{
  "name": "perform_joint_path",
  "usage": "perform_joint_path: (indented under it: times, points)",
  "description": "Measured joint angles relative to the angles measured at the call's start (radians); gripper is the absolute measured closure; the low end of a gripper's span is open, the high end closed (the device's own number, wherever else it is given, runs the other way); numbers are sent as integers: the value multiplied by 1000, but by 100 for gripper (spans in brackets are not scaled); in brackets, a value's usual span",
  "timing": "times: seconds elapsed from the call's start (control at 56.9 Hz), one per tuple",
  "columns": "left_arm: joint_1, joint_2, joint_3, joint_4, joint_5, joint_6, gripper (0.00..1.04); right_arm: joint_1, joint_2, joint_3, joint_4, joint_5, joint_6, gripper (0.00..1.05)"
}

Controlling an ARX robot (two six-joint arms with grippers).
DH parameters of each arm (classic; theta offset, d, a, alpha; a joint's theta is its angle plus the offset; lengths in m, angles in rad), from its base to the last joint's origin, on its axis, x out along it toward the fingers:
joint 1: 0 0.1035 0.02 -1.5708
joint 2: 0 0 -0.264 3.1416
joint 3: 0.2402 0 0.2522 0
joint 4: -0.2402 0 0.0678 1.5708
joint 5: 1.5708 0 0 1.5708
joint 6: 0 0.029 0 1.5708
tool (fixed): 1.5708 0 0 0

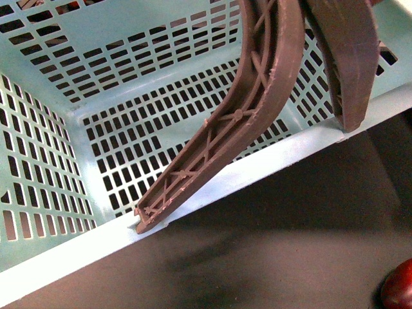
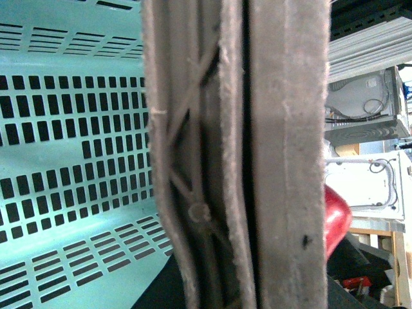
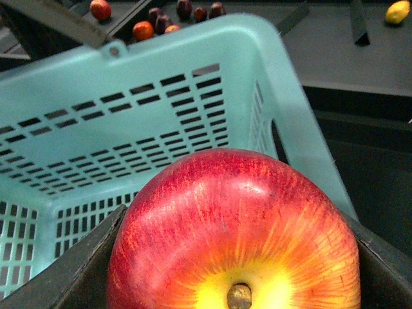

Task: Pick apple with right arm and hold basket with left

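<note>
The apple is red with a yellow-orange blush round its stem and fills the right wrist view. My right gripper is shut on it, with dark pads on both sides. The mint-green slotted basket lies open just beyond it. In the front view my left gripper reaches over the basket's opening, both brown fingers apart with their tips across the near rim. In the left wrist view the fingers stand beside the basket's wall.
A dark red round fruit lies on the black table outside the basket; a red shape shows behind the left finger. Beyond the basket lie several small fruits and a yellow one. White equipment stands in the background.
</note>
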Motion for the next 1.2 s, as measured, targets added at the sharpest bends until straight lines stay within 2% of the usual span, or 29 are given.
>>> perform_joint_path:
  times: [0.07, 0.193, 0.51, 0.598, 0.668, 0.774, 0.844, 0.897, 1.037, 1.195]
  points:
    - [0, 0, 0, 0, 0, 0, 89, 10, 7, -10, 3, 0, 0, 23]
    - [0, 0, 0, 0, 0, 0, 89, 12, 10, -16, 5, 5, 5, 7]
    - [-1, 6, 0, -3, 1, 2, 90, -80, -104, -49, -5, 74, 34, 9]
    - [0, 6, 0, -3, -10, 4, 90, -133, -170, -78, -24, 124, 33, 9]
    - [1, 6, 0, -3, -10, 10, 90, -204, -243, -120, -24, 225, 30, 9]
    - [1, 6, 0, -3, -4, 4, 90, -225, -260, -130, -13, 225, 25, 10]
    - [-3, 6, 0, -3, 2, 6, 90, -247, -274, -209, 158, 106, -42, 23]
    - [-3, 6, 0, -3, 6, 4, 90, -264, -298, -263, 217, 82, -65, 31]
    - [-1, 6, 0, -3, -8, 4, 90, -316, -396, -390, 253, 34, -96, 61]
    - [-1, 6, 0, -3, -5, 6, 90, -348, -460, -463, 253, 7, -104, 84]
